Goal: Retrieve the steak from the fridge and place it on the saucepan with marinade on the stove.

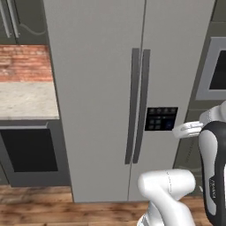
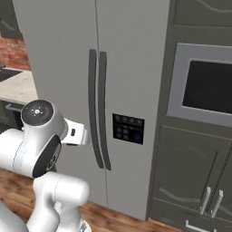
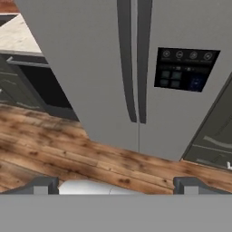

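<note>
A: Facing a tall grey stainless two-door fridge, both doors shut, brushed-smooth and flat. Two long dark vertical handles, slim and slightly bowed, side by side at the centre seam. On the right door, a black rectangular dispenser panel with small square buttons.

B: And the gripper?

A: White two-finger gripper spread wide, holding nothing. In the hand view, two small dark fingertips standing far apart at the bottom, wooden floor between them. Seen from the left base view, reaching from the white arm toward the right door just below the panel, well short of it; not touching.

B: Steak, saucepan?

A: Cannot tell where the steak lies with the doors shut.

B: Surroundings?

A: Left of the fridge, a pale speckled stone countertop with a red brick wall above it, rough and mottled. Beneath the countertop, a steel-framed appliance with a dark glass front. Right of the fridge, dark grey-green cabinets with curved panel mouldings and short silver handles, plus a built-in oven with a silver frame and black window. Floor of warm brown planks, strongly grained and knotted.
</note>
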Controlling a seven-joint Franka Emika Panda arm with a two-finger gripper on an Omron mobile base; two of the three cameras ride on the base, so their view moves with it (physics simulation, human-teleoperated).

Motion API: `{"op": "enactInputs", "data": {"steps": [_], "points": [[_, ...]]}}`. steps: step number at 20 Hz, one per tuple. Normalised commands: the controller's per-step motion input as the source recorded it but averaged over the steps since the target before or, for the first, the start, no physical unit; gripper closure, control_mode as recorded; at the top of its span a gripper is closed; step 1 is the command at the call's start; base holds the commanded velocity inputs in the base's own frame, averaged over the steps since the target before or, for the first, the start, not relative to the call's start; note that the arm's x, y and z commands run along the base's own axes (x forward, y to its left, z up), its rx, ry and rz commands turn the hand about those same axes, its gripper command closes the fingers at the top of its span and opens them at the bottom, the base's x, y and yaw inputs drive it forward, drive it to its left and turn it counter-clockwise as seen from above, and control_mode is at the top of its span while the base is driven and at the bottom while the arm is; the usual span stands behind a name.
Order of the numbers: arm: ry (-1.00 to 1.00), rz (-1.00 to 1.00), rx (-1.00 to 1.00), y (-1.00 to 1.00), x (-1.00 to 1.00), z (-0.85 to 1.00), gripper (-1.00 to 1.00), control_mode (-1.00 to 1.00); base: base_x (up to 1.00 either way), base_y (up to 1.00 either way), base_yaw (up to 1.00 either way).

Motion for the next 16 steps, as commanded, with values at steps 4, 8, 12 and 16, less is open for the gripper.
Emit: {"op": "enactInputs", "data": {"steps": [4, 8, 12, 16], "points": [[0.00, 0.00, 0.00, 0.00, 0.00, 0.00, -1.00, 1.00, -0.02, 0.00, 0.06], [0.00, 0.00, 0.00, 0.00, 0.00, 0.00, -1.00, 1.00, -0.12, -0.04, 0.03], [0.00, 0.00, 0.00, 0.00, 0.00, 0.00, -1.00, 1.00, -0.01, 0.00, 0.01], [0.00, 0.00, 0.00, 0.00, 0.00, 0.00, -1.00, 1.00, 0.00, 0.00, 0.00]]}}
